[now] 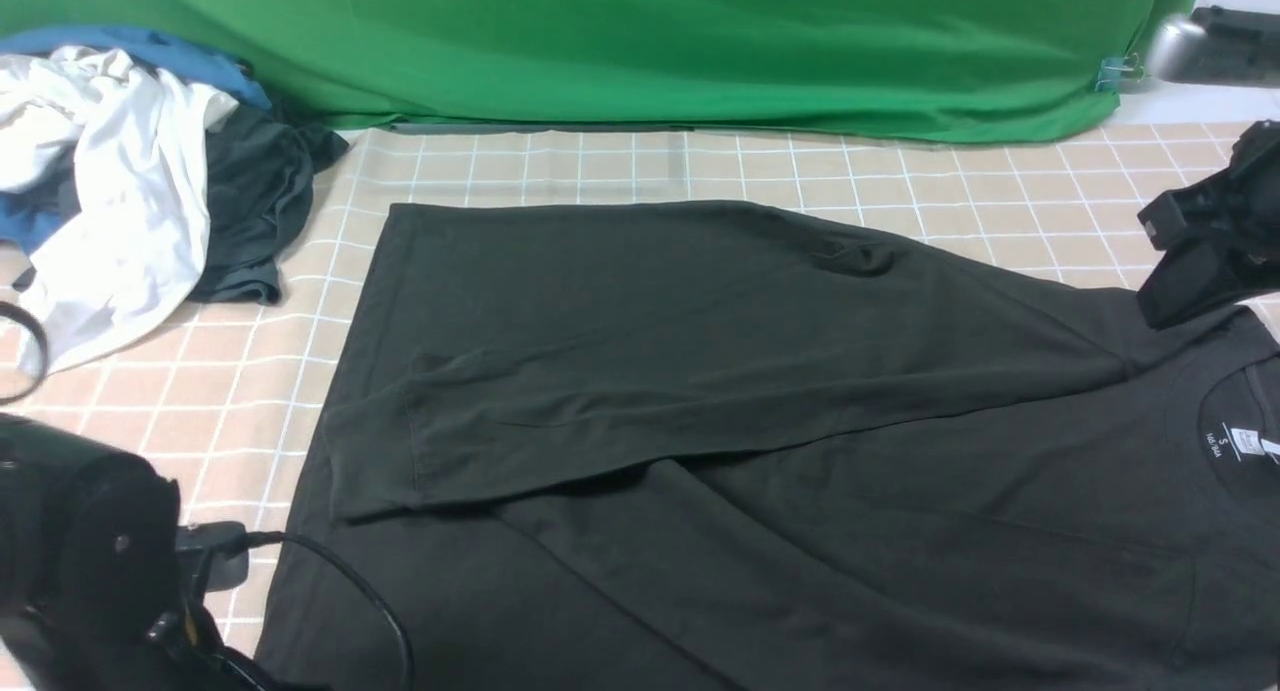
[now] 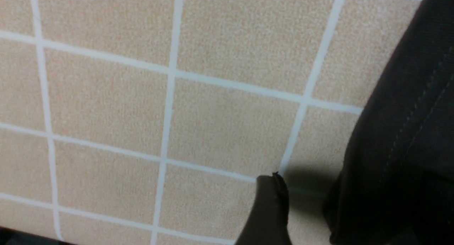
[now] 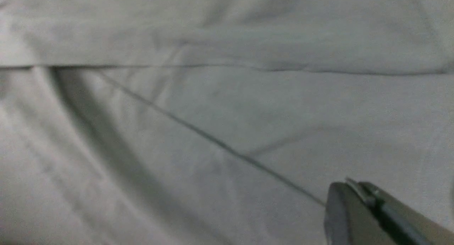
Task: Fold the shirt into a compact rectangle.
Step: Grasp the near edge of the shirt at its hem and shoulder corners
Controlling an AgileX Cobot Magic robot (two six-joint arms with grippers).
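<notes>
On a peach checked tablecloth [image 1: 600, 171], a black shirt [image 1: 760, 391] lies spread across the centre and right, its far side and sleeve folded over the body. Its near edge and collar side run out of the front view, and the white neck label [image 1: 1245, 441] is partly cut off. The right gripper [image 3: 349, 202], at the shoulder by the collar, has its jaws pressed together above the cloth; whether fabric is caught between them is hard to make out. Of the left gripper [image 2: 271, 211], just beside the shirt's stitched hem, one finger alone shows, standing apart, so it is open, though how wide cannot be told. A heap of white, blue and dark clothes [image 1: 120, 191] sits far left before a green backdrop [image 1: 650, 41].
</notes>
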